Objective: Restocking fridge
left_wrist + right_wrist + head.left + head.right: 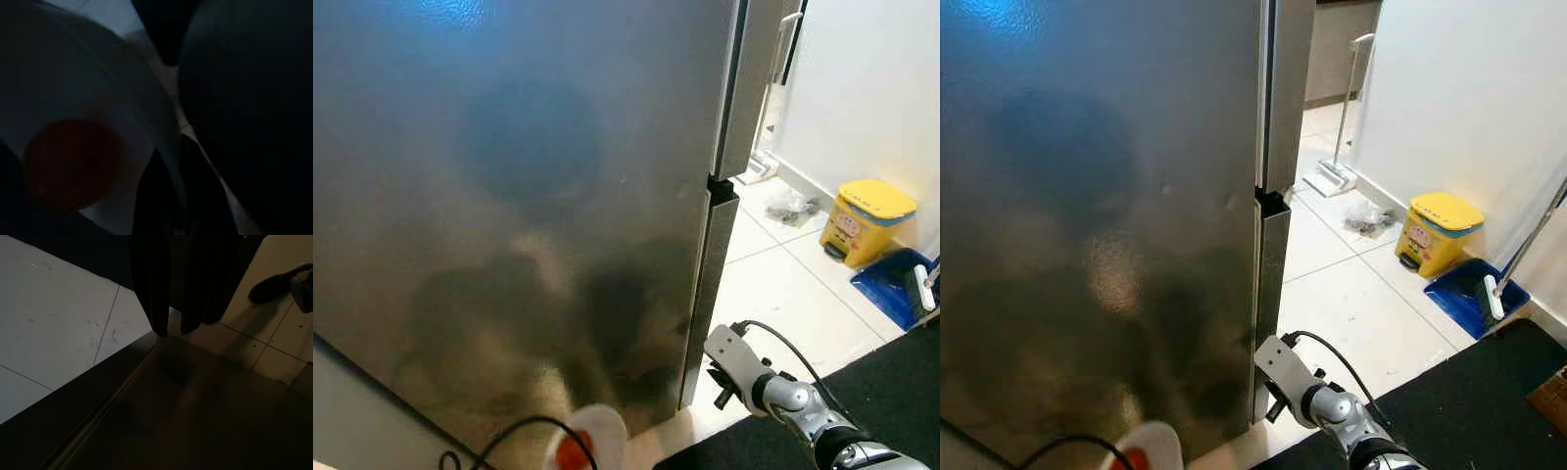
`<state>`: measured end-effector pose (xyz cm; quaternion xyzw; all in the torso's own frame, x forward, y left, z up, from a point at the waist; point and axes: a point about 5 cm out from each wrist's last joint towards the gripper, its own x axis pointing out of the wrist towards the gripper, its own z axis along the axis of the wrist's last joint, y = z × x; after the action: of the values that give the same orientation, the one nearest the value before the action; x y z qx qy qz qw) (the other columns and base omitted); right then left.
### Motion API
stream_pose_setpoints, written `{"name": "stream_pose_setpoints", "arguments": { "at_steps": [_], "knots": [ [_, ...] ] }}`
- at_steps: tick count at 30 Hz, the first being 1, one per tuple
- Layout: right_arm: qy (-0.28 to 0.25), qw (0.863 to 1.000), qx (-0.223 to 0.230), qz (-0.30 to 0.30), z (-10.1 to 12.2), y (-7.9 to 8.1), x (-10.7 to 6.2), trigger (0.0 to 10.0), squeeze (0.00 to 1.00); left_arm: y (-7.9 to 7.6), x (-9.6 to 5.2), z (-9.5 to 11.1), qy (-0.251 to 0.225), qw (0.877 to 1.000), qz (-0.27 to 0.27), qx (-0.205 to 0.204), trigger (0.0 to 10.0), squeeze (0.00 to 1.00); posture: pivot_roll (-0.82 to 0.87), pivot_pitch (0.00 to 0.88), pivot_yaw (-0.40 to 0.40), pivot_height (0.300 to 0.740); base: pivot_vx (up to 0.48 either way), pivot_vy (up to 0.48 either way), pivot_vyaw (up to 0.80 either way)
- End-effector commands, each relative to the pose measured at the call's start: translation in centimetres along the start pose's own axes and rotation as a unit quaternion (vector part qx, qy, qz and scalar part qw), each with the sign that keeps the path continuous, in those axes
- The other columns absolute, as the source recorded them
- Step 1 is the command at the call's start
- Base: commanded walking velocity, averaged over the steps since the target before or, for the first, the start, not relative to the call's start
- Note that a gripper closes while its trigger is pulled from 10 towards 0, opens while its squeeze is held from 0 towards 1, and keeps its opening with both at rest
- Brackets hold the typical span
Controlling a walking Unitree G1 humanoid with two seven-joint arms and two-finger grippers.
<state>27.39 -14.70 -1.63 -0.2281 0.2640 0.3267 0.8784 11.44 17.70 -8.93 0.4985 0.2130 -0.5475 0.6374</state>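
- Left eye view: fridge (pixel 529 196) is standing shut; right arm (pixel 783 392) is reaching low beside its lower edge; a white container (pixel 592 439) with a red spot is sitting at the bottom.
- Right eye view: yellow bin (pixel 1440 232) is standing by the wall.
- Left wrist view: left gripper's state cannot be told; the container (pixel 73 147) is looming close.
- Right wrist view: right gripper (pixel 171 330), fingertips nearly together, is pointing at the fridge's base.

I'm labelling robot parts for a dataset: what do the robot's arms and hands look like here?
The right arm is silver metal with a black elbow joint, a grey-white wrist block and a looping black cable. The right hand has two long black fingers.
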Motion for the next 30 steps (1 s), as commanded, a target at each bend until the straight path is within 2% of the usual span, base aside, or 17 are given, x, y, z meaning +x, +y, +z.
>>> {"name": "stream_pose_setpoints", "arguments": {
  "at_steps": [1, 6, 9, 10, 11, 13, 16, 19, 20, 24, 30],
  "knots": [
    [0.001, 1.000, -0.012, -0.009, 0.3, -0.4, 0.0, 10.0, 0.00, -0.8, -0.6, -0.6, 0.001, 0.999, -0.025, 0.033, 10.0, 0.00, -0.01, 0.000, -0.012, 0.740, 0.000, 0.000, 0.00],
    [-0.005, 0.999, -0.004, -0.035, 0.8, -1.4, 0.0, 10.0, 0.00, -0.4, -0.7, -0.9, 0.008, 0.999, -0.007, 0.036, 10.0, 0.00, -0.01, 0.000, -0.008, 0.740, 0.000, 0.000, 0.00],
    [-0.044, 0.997, 0.009, -0.058, 2.5, -2.8, -0.1, 10.0, 0.00, 0.1, -0.7, -1.1, 0.015, 0.999, 0.008, 0.041, 10.0, 0.00, -0.01, 0.000, -0.007, 0.740, 0.000, 0.000, 0.00],
    [-0.044, 0.997, 0.009, -0.058, 2.5, -2.8, -0.1, 10.0, 0.00, 0.1, -0.7, -1.1, 0.015, 0.999, 0.008, 0.041, 10.0, 0.00, -0.01, 0.000, -0.007, 0.740, 0.000, 0.000, 0.00],
    [-0.064, 0.995, 0.004, -0.075, 3.8, -3.8, -0.1, 10.0, 0.00, 0.4, -0.7, -1.2, 0.019, 0.999, 0.014, 0.047, 10.0, 0.00, -0.02, 0.000, -0.009, 0.740, 0.000, 0.000, 0.00],
    [-0.068, 0.994, 0.000, -0.081, 4.2, -4.1, -0.1, 10.0, 0.00, 0.5, -0.7, -1.2, 0.020, 0.998, 0.016, 0.050, 10.0, 0.00, -0.02, 0.000, -0.009, 0.740, 0.000, 0.000, 0.00],
    [-0.084, 0.989, -0.015, -0.121, 6.0, -5.6, -0.2, 10.0, 0.00, 1.0, -0.7, -1.5, 0.028, 0.998, 0.027, 0.051, 10.0, 0.00, -0.02, 0.000, -0.009, 0.740, 0.000, 0.000, 0.00],
    [-0.094, 0.987, -0.013, -0.132, 6.5, -6.0, -0.2, 10.0, 0.00, 1.2, -0.7, -1.6, 0.030, 0.998, 0.029, 0.051, 10.0, 0.00, -0.02, 0.000, -0.010, 0.740, 0.000, 0.000, 0.00],
    [-0.118, 0.982, -0.005, -0.149, 7.7, -7.0, -0.6, 10.0, 1.00, 1.7, -0.8, -1.9, 0.038, 0.997, 0.040, 0.048, 10.0, 0.00, -0.02, 0.000, -0.012, 0.740, 0.000, 0.000, 0.00],
    [-0.148, 0.976, 0.001, -0.161, 9.2, -8.0, -0.9, 10.0, 1.00, 2.3, -0.8, -2.1, 0.048, 0.996, 0.054, 0.043, 10.0, 0.00, -0.02, 0.000, -0.014, 0.740, 0.000, 0.000, 0.00],
    [-0.166, 0.970, -0.004, -0.175, 10.6, -8.5, -1.0, 10.0, 1.00, 2.6, -0.8, -2.1, 0.050, 0.996, 0.060, 0.039, 10.0, 0.00, -0.01, 0.009, -0.015, 0.740, 0.000, 0.000, 0.00]
  ]
}}
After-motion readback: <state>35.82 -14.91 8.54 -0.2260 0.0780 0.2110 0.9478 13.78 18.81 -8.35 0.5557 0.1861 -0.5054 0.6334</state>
